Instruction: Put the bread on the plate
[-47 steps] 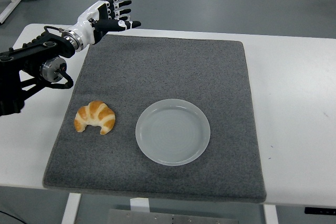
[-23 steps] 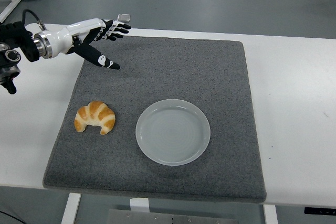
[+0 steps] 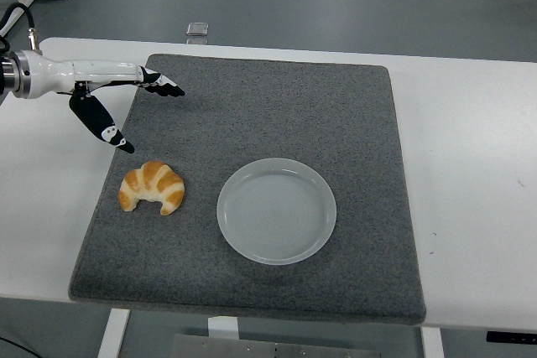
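Above the mat's (image 3: pixel 277 115) left edge, left hand (image 3: pixel 109 98) hovers spread and empty, approaching the bread (image 3: pixel 151 188); next, drop and grasp, then plate (image 3: pixel 276 210).

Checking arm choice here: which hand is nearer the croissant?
Left. The left hand hangs open just above and left of the croissant, thumb pointing down toward it, not touching. The right hand is out of view.

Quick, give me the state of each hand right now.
Left hand: open, fingers spread, holding nothing, above and apart from the croissant.
Right hand: not in view.
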You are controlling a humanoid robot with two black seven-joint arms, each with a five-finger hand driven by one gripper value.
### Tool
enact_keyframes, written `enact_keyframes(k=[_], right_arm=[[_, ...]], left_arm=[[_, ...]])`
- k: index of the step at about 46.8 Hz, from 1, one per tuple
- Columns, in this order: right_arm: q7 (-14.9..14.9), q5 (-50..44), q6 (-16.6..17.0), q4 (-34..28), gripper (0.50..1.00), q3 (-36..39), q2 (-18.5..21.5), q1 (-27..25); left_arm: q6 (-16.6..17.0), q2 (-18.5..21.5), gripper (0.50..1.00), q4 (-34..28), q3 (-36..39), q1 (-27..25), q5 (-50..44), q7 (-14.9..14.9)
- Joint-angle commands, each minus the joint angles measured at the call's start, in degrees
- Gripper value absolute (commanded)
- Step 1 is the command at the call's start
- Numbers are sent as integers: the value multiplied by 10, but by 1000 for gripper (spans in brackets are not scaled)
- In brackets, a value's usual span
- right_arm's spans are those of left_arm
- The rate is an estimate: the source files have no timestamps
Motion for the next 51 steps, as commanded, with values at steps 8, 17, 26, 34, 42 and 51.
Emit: enact_keyframes(k=[8, 17, 26, 34, 42, 51], right_arm=[[0, 0, 0, 0, 952, 0, 0, 0], [0, 0, 0, 0, 952, 0, 0, 0], [0, 0, 0, 0, 952, 0, 0, 0], [0, 0, 0, 0, 952, 0, 0, 0], [0, 0, 0, 0, 952, 0, 0, 0], [0, 0, 0, 0, 952, 0, 0, 0]], left_arm=[[-44, 28, 1000, -25, -1, -12, 58, -21], [-47, 27, 1000, -27, 2, -9, 86, -21], [-43, 21, 1000, -27, 5, 4, 93, -18], [-29, 20, 1000, -23, 5, 19, 95, -16], [-5, 2, 1000, -20, 6, 37, 102, -15], [15, -16, 1000, -11, 6, 62, 126, -15]])
